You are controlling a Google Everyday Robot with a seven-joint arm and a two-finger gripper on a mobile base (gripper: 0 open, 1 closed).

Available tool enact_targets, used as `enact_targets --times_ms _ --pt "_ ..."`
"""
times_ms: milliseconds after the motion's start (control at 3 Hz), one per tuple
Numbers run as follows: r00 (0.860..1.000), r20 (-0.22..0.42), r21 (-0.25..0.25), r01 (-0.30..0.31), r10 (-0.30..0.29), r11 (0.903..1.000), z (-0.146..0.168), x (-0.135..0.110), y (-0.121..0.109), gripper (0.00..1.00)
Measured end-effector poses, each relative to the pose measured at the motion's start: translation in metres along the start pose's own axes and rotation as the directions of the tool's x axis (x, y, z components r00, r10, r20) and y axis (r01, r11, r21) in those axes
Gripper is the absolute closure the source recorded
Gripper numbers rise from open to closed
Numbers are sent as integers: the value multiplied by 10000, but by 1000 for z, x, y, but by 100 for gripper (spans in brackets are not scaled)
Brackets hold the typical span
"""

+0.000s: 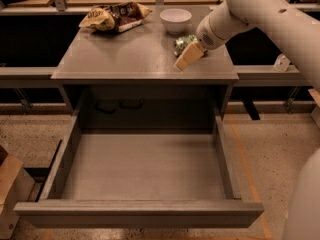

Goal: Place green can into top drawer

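Hand (pixel 187 57) at green can (pixel 183 43) on counter (pixel 125 54)

Green can sits toward 3 o'clock on the grey counter, close to the right edge and outside the drawer. The tan end of the hand slants down across the can's front from 1 o'clock, so only the can's upper left part shows, shiny green with pale marks. How far the hand is open cannot be told, nor whether it has hold of the can or only rests against it. The white arm (pixel 260 11) reaches in from 2 o'clock.

A white bowl (pixel 175 20) stands upright at 12 o'clock from the can, near it but apart. A yellow-and-brown snack bag (pixel 114 17) lies at 11 o'clock on the counter, well apart from the can.

The top drawer (pixel 140 213) is pulled out at 6 o'clock from the counter, front panel nearest the camera, with its grey floor and low side walls in view. A cardboard box (pixel 11 194) stands at 8 o'clock, just beside the drawer's left corner.
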State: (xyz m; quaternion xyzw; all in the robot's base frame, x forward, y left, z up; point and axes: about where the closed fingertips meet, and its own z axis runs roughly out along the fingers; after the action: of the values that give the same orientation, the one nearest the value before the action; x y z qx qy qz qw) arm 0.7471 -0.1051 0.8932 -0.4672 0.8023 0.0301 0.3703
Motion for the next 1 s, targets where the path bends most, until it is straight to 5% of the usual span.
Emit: enact_targets --times_ms 1000 --pt "9941 251 908 -1070 1051 9901 51 24 -73 0"
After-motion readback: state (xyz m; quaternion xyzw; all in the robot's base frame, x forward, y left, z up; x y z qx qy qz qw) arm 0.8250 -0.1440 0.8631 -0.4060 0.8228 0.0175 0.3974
